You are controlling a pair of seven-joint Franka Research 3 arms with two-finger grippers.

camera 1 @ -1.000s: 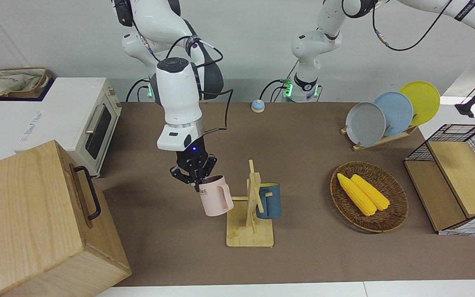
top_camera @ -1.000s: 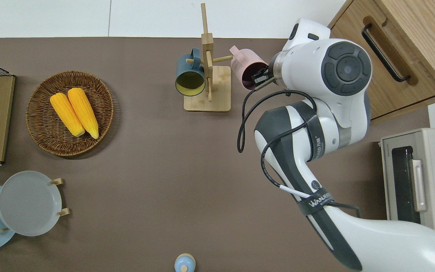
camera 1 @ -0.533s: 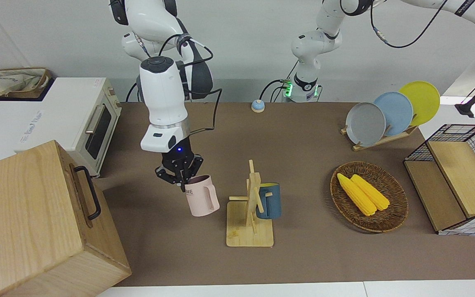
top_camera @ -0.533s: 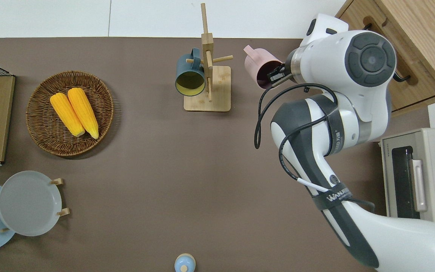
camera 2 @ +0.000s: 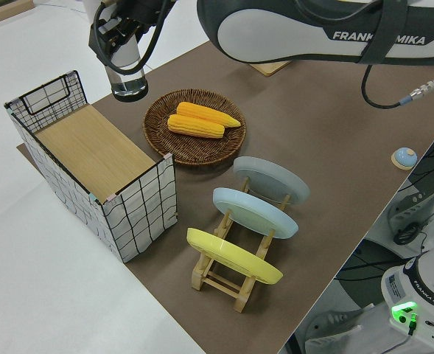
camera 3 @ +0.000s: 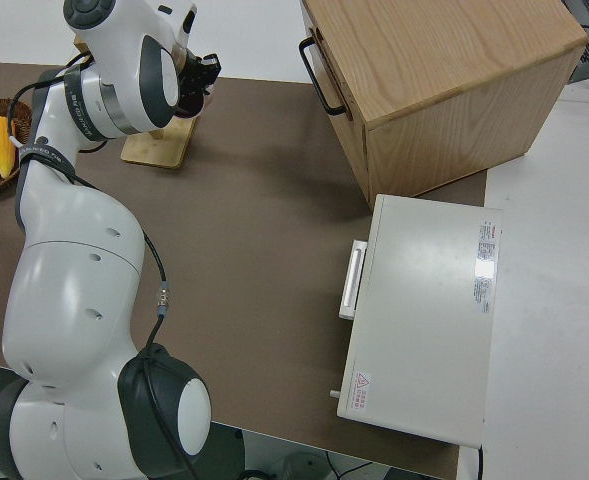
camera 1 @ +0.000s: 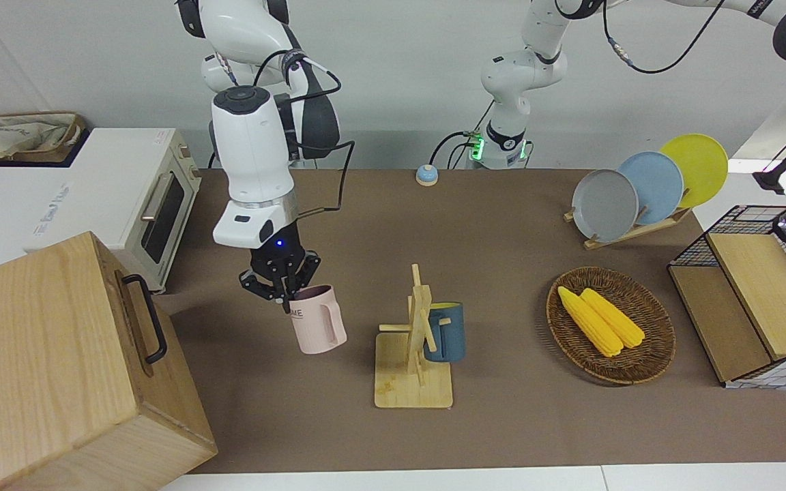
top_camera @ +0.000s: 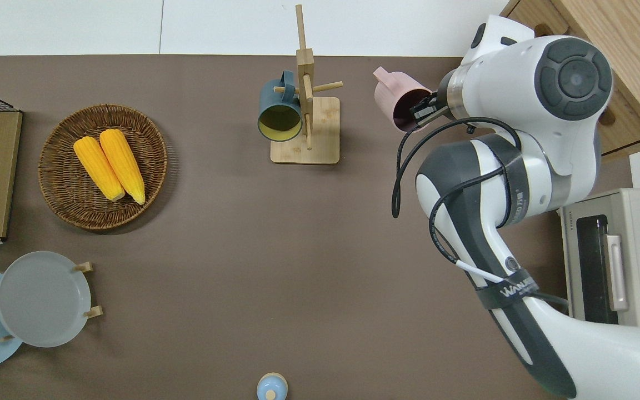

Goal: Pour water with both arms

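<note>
Right tool [camera 1: 282, 294]: fingers clamped on the rim of the pink mug [camera 1: 318, 329], which hangs tilted in the air, handle toward the mug stand.
Pink mug from above: over bare tabletop [top_camera: 253, 244] at about 3 o'clock from the wooden mug stand [top_camera: 305, 119], apart from it, between the stand and the wooden box [camera 1: 59, 368].
Left tool [camera 2: 121, 33]: fingers closed around a clear glass [camera 2: 130, 77], held upright in the air; in the left side view it sits near the wire basket [camera 2: 106, 166] and the wicker tray [camera 2: 194, 127].
Blue mug [camera 1: 445, 332]: hanging on a peg of the stand, on the side toward the left arm's end of the tabletop.
Wicker tray contents: two corn cobs [top_camera: 109, 164] lying side by side.
Plate rack [camera 1: 628, 232]: grey, blue and yellow plates standing on edge.
Toaster oven [camera 1: 130, 198]: at the right arm's end, nearer to the robots than the wooden box.
</note>
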